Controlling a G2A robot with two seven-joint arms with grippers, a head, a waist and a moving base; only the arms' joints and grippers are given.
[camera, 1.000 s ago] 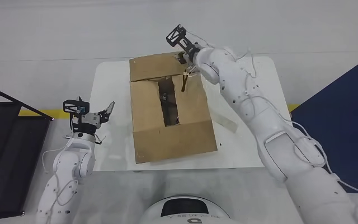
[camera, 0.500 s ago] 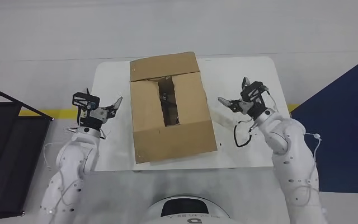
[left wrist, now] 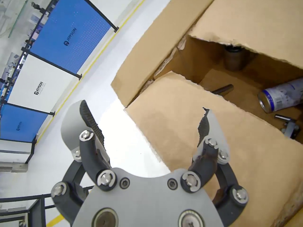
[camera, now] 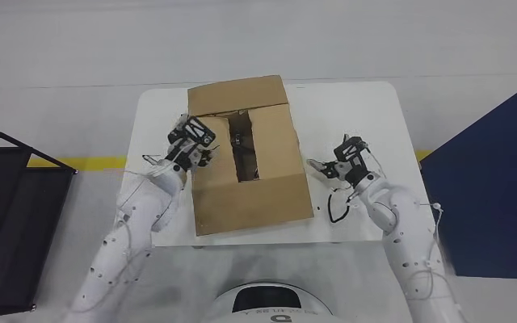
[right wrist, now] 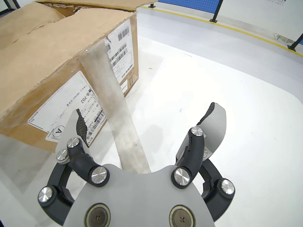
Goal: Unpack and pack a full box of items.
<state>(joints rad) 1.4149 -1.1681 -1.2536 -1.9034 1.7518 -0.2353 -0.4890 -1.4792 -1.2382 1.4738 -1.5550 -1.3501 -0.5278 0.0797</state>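
At the left flap of the box (camera: 279,165), which is sitting mid-table (camera: 355,109), your left gripper (left wrist: 144,109) is hanging with its jaws spread wide and nothing between them, one finger over the cardboard and the other off its edge. The flaps are covering most of the opening, so reaching for the can (left wrist: 279,98) inside is risking a snag on the torn edge. Your right gripper (right wrist: 145,111), likewise spread and empty, is sitting just beside the loose tape strip (right wrist: 113,100); closing there is risking catching the tape and dragging the box.
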